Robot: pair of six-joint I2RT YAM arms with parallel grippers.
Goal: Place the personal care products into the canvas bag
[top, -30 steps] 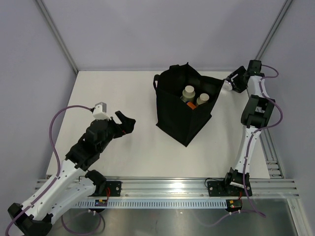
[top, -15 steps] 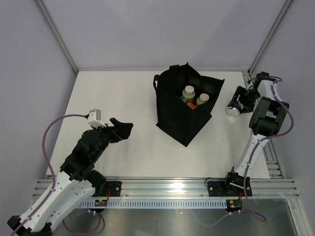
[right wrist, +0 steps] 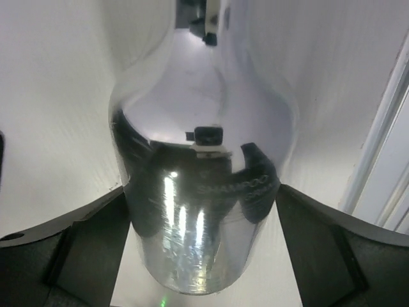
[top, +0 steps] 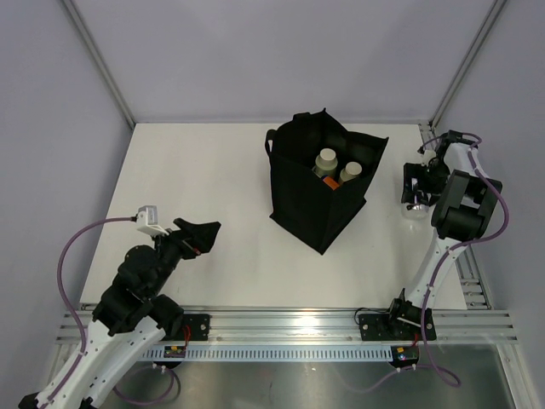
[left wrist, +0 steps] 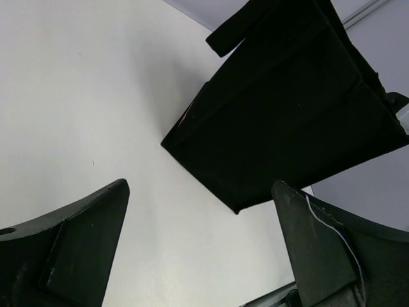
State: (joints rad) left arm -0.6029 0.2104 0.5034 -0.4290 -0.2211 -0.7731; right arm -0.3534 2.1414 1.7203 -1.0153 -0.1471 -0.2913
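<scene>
White counter (top: 213,187): right tool (right wrist: 200,192) straddles a slick mirrored shampoo bottle (right wrist: 201,109), whether clamped is unclear, so it may slip short of the canvas bag (top: 319,204); left tool (left wrist: 199,192) is spread, empty.

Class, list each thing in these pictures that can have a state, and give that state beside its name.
left gripper: open, empty.
right gripper: closing on the silver shampoo bottle.
canvas bag: upright, top open.
cream-capped bottle: standing in the bag.
tan-capped bottle: standing in the bag.
</scene>
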